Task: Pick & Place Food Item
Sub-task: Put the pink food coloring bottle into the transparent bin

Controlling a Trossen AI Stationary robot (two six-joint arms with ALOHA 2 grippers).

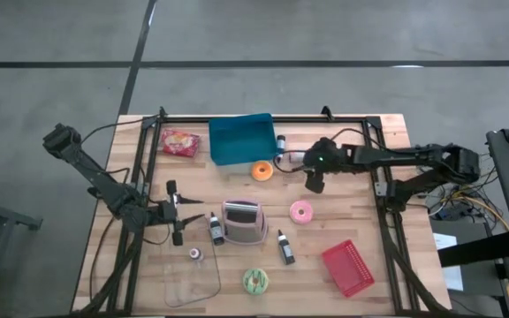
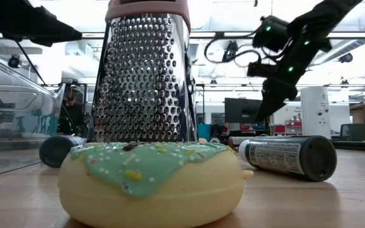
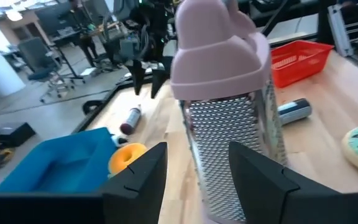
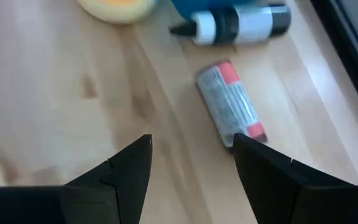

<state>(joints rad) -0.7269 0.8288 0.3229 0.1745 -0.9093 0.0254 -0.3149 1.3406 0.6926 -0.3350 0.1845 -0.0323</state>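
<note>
Our right hand (image 1: 313, 184) hung open over the desk (image 1: 360, 221), holding nothing; the pink donut (image 1: 301, 211) lay just beyond it toward the grater (image 1: 244, 221), nearer than our open left hand (image 1: 177, 215).

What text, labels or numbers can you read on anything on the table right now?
Nothing legible.
Dark bottle lying on its side, low view: white label with fine print, too small to read.
Small tube with the red and grey label, right wrist view: print blurred.
Red snack packet, high view: too small to read.
Grater: no markings visible.
</note>
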